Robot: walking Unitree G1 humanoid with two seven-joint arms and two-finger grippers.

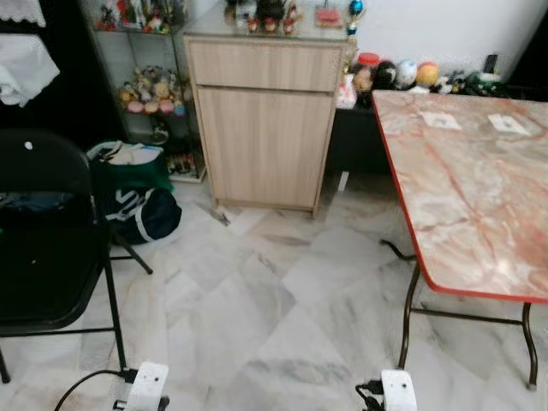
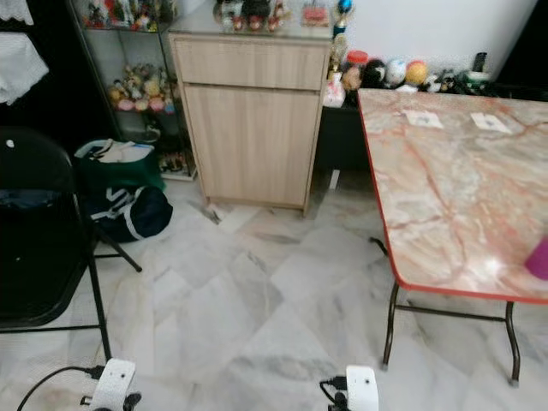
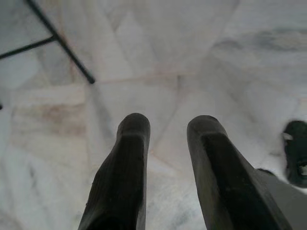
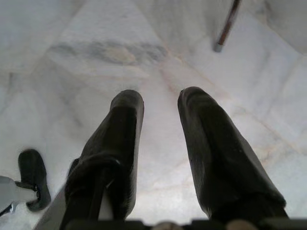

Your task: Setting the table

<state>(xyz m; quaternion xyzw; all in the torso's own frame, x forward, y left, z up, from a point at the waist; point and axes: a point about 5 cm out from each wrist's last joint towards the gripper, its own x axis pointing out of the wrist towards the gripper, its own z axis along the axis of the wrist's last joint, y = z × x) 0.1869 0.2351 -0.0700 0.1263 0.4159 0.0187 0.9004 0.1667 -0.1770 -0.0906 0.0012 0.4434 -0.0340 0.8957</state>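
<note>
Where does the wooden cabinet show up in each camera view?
Left eye view: wooden cabinet stands top centre, left of the marble table.
Right eye view: the cabinet sits top centre, slightly further left, beside the table.
Left wrist view: not in it; floor beyond the fingers.
Right wrist view: not in it; floor again.
Shared landmark: the black folding chair at the left edge.

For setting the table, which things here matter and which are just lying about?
Job: table; two white cards on its far end; left end effector and right end effector, both open, empty, over the floor.

Lying about: black chair, bags, cabinet, toys.
</note>
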